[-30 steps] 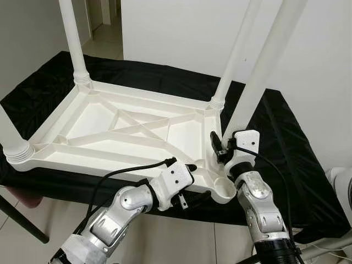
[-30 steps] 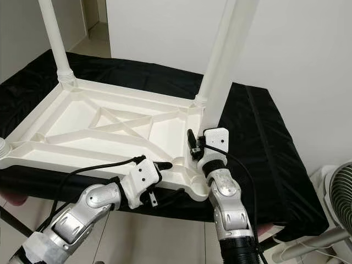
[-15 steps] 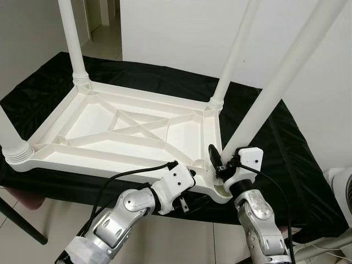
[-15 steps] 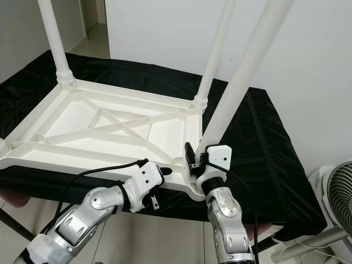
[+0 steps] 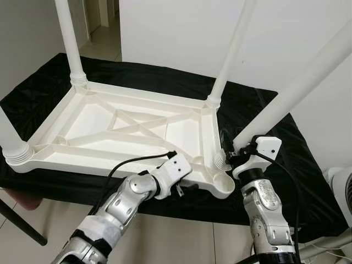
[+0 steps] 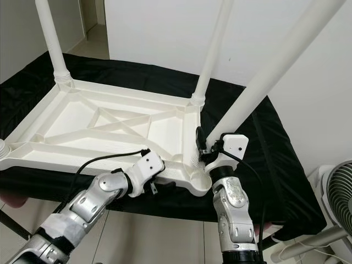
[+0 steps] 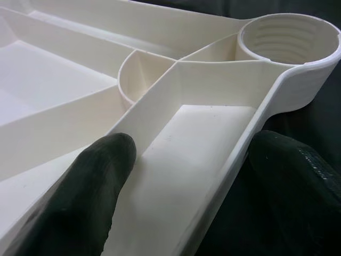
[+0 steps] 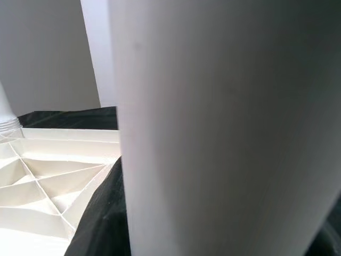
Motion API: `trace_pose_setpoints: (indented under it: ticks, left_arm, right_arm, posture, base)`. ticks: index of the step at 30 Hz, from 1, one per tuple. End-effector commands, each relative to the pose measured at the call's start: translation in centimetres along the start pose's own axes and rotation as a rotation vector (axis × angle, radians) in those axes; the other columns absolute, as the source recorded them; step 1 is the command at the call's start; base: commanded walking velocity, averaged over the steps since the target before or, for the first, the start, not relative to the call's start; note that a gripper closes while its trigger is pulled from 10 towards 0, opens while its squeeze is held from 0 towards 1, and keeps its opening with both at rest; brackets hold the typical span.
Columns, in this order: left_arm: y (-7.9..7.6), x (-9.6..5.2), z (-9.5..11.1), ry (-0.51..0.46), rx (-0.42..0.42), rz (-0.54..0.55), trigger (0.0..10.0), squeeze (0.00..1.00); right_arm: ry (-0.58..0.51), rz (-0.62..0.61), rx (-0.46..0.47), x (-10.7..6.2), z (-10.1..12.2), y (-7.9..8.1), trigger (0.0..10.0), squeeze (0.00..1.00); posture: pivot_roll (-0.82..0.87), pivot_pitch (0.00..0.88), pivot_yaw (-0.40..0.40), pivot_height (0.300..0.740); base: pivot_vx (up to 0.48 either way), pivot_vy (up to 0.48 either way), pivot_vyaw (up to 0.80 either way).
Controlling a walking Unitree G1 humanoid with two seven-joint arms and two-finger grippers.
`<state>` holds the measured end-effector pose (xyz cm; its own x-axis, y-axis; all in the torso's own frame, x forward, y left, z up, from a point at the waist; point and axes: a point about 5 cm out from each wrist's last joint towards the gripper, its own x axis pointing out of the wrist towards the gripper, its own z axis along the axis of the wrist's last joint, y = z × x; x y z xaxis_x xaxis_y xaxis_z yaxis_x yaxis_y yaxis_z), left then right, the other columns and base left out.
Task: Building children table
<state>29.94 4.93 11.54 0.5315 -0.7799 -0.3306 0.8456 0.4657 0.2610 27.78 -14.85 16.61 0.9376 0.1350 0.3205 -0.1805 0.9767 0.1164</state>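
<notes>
Gripping tilted table leg (image 5: 297, 85), right pincer (image 5: 231, 157) beside socket; left pincer (image 7: 186, 181) open around tabletop (image 5: 110, 124) rim.

Black cloth-draped surface (image 5: 286, 165), perhaps a table, with upturned white plastic tabletop (image 5: 132, 129) directly on it

Bright, even light; blurred wrist close-ups.

Silver jointed arms, white wrist housings, black cables
</notes>
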Motion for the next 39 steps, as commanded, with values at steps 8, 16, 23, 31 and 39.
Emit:
trace_pose_setpoints:
  ticks: [8, 16, 23, 31, 39]
  left_arm:
    - [3.9, -0.3, 1.2, -0.015, 0.005, 0.348, 10.0, 0.00]
    - [2.5, -1.2, 2.9, -0.165, 0.018, 0.199, 10.0, 0.00]
    - [-1.2, -2.4, 4.8, -0.329, -0.014, -0.093, 10.0, 0.00]
    - [-3.3, -2.4, 5.0, -0.311, -0.090, -0.221, 10.0, 0.00]
    - [-3.5, -3.3, 5.5, -0.336, -0.092, -0.248, 10.0, 0.00]
  right_arm:
    - [-0.007, -0.021, -0.002, 0.0, -0.1, -0.1, 10.0, 0.00]
    - [0.032, -0.054, -0.013, -0.3, -0.8, -0.9, 10.0, 0.00]
    - [0.058, -0.077, -0.059, 0.4, -1.2, -1.3, 10.0, 0.00]
    - [0.125, -0.076, -0.149, 1.2, -1.8, -1.6, 10.0, 0.00]
    - [0.148, -0.049, -0.185, 1.6, -2.6, -1.7, 10.0, 0.00]
  posture:
    - [-0.03, 0.009, -0.092, 0.740]
    - [-0.03, 0.013, -0.091, 0.740]
    - [-0.02, 0.007, -0.104, 0.740]
    - [-0.02, 0.004, -0.106, 0.740]
    - [-0.02, 0.005, -0.109, 0.740]
  base:
    - [0.000, 0.000, 0.00]
    - [0.000, 0.000, 0.00]
    - [0.000, 0.000, 0.00]
    - [0.000, 0.000, 0.00]
    - [0.000, 0.000, 0.00]
